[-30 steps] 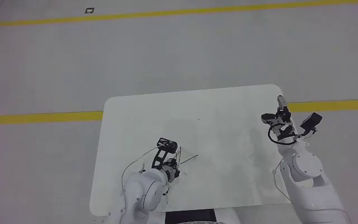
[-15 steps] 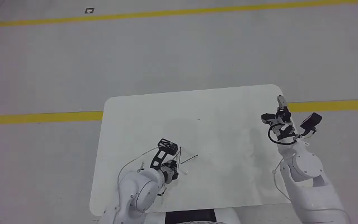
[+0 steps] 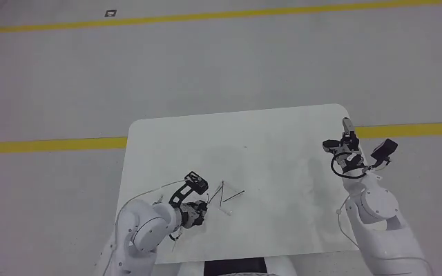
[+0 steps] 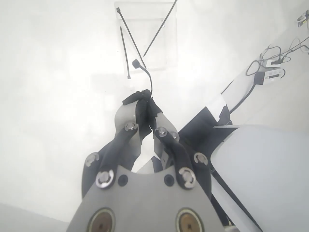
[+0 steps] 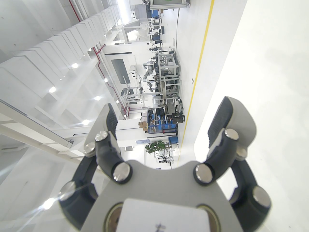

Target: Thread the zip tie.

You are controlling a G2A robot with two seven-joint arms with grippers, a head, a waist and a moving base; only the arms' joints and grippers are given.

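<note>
My left gripper (image 4: pixel 144 97) is shut on the tail of a black zip tie (image 4: pixel 150 80). The tie curls upward, its head (image 4: pixel 136 63) hanging free well above the table. Three more black zip ties (image 4: pixel 131 33) lie crossed on a clear flat tray (image 4: pixel 175 20) beyond the gripper. From above, the left gripper (image 3: pixel 199 208) sits at the table's front left, just left of the loose ties (image 3: pixel 233 196). At the table's right edge, pointing away from it, my right gripper (image 5: pixel 166 117) stands open with nothing in it; the top view also shows this gripper (image 3: pixel 347 125).
The white table (image 3: pixel 276 145) is bare across its middle and back. Yellow floor lines (image 3: pixel 62 145) run behind and beside it. A small box with cables (image 4: pixel 268 73) lies off past the table's edge.
The left arm has swung to the left and drawn back a little from the loose ties, keeping its tie. The right arm has not moved.
</note>
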